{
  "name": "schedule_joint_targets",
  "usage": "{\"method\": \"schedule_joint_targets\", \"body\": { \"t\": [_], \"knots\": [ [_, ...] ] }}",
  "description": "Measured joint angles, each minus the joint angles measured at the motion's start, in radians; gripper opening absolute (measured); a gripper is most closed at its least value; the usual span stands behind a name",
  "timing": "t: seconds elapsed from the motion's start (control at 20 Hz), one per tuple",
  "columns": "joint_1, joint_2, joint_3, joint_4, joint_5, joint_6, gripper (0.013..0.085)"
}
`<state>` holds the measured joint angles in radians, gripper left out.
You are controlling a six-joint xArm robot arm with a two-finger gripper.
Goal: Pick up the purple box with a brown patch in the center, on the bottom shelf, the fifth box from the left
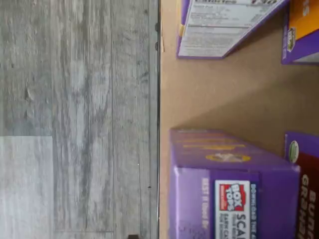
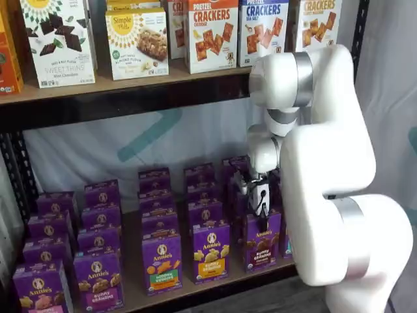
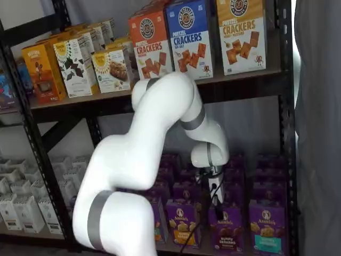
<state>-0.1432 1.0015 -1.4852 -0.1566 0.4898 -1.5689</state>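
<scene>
The purple box (image 2: 262, 242) stands at the front of the bottom shelf (image 2: 189, 290), with brown cookies mid-front and a maroon lower band. It also shows in a shelf view (image 3: 226, 228). My gripper (image 2: 261, 208) hangs just above and slightly behind this box's top, and it shows in both shelf views (image 3: 215, 196). Its black fingers are seen side-on, so I cannot tell whether they are open or shut. They hold no box. In the wrist view a purple box top (image 1: 232, 199) with a Box Tops label stands at the shelf board's (image 1: 219, 94) front edge.
A purple box with a yellow band (image 2: 210, 251) stands left of the target, with more purple boxes in rows behind. The upper board holds cracker boxes (image 2: 212, 32). The white arm (image 2: 326, 163) covers the shelf's right end. Grey floor (image 1: 79, 119) lies below.
</scene>
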Motion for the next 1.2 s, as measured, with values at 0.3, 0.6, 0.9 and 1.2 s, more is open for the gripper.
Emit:
{"method": "schedule_joint_targets", "body": {
  "t": [0.3,0.6,0.9,1.2],
  "knots": [
    [-0.005,0.022,-0.007,0.019,-0.02,-0.021,0.085],
    [-0.008,0.028,-0.006,0.034,-0.028,-0.037,0.077],
    [-0.008,0.025,0.0,0.051,-0.037,-0.052,0.065],
    [-0.006,0.022,0.006,0.045,-0.042,-0.046,0.057]
  ]
}}
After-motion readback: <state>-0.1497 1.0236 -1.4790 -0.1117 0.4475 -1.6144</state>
